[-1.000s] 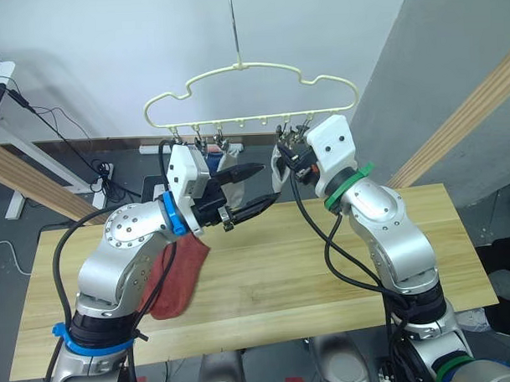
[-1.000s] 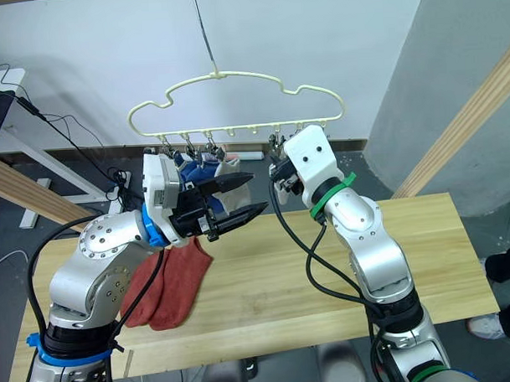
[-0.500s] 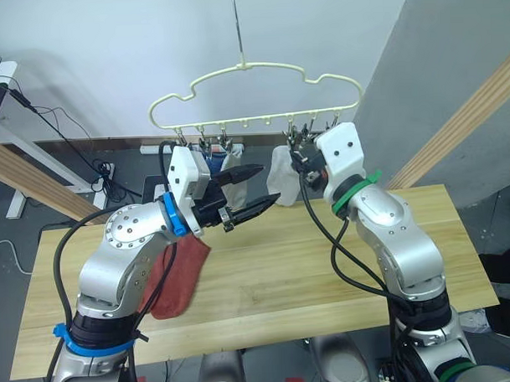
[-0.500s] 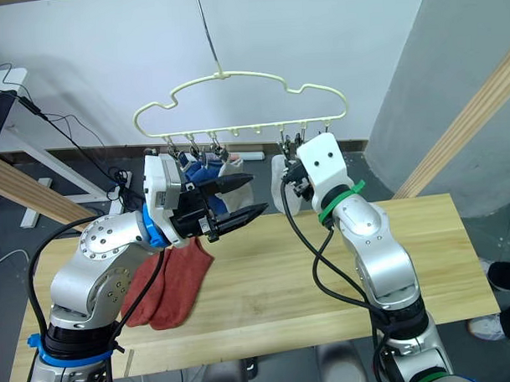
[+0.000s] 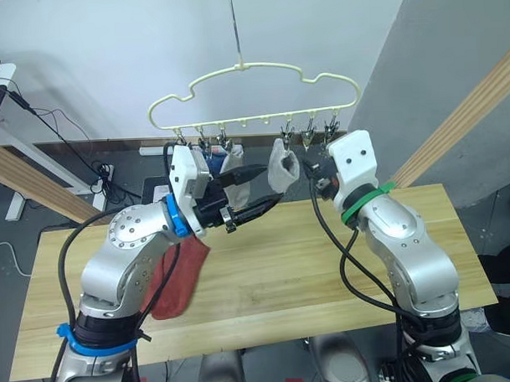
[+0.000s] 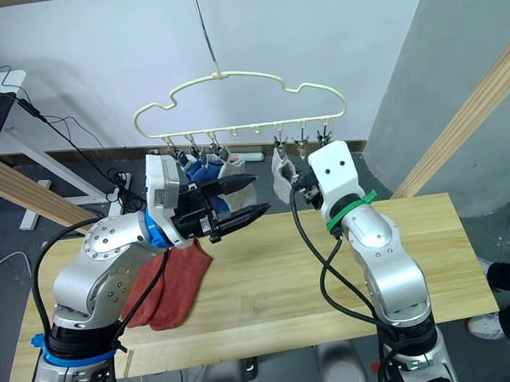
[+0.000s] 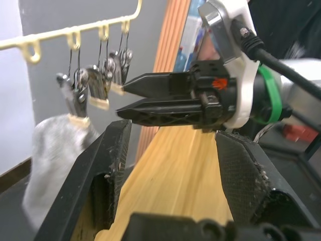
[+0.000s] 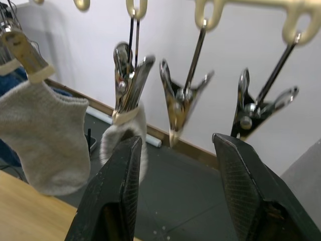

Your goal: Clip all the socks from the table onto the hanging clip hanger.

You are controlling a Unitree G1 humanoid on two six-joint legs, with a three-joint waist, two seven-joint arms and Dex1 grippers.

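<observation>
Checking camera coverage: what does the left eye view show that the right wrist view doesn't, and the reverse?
Left eye view adds: the rust-red socks lying on the table, and the open left gripper. Right wrist view adds: the right gripper, open, and how one clip pinches a grey sock by its cuff. Shared: the clip hanger, two hung grey socks and two bare clips.

- Both arms are built of rounded silver-grey metal segments with small dark screws.
- Each wrist carries a white boxy housing.
- A blue band rings the left arm's wrist; a green one rings the right.
- Black cables loop loosely along both arms.
- The fingers are black, tapered and textured.
</observation>
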